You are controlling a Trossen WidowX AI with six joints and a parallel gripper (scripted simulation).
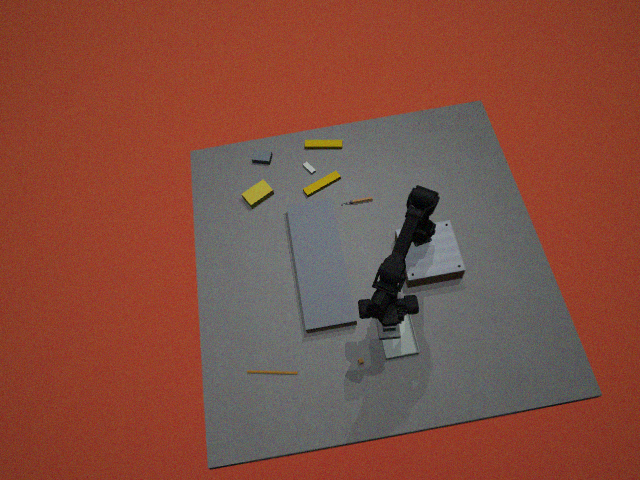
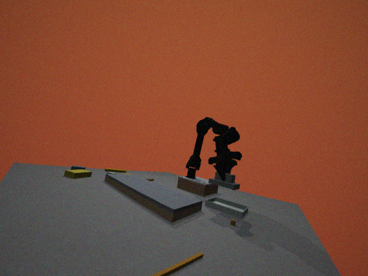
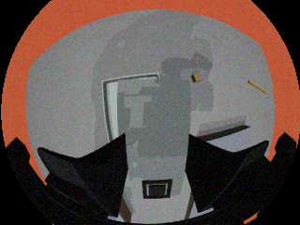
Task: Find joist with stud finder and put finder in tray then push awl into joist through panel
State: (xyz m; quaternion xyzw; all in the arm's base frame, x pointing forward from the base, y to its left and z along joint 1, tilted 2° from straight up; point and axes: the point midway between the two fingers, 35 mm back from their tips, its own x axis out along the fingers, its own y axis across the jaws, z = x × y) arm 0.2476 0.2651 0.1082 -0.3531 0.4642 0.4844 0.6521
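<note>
A long floor panel (image 1: 320,268) lies on the grey table (image 1: 491,335). Beside it the gripper (image 1: 390,322), clenched on the stud finder (image 2: 224,181), hangs above the tray (image 2: 227,207). The awl (image 1: 357,200) lies beyond the panel.

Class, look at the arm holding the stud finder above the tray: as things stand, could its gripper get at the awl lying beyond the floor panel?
Probably not yet. The gripper is shut on the stud finder, held above the tray. The awl lies in the open with nothing on top of it, so once the finder is released the way looks free.
</note>
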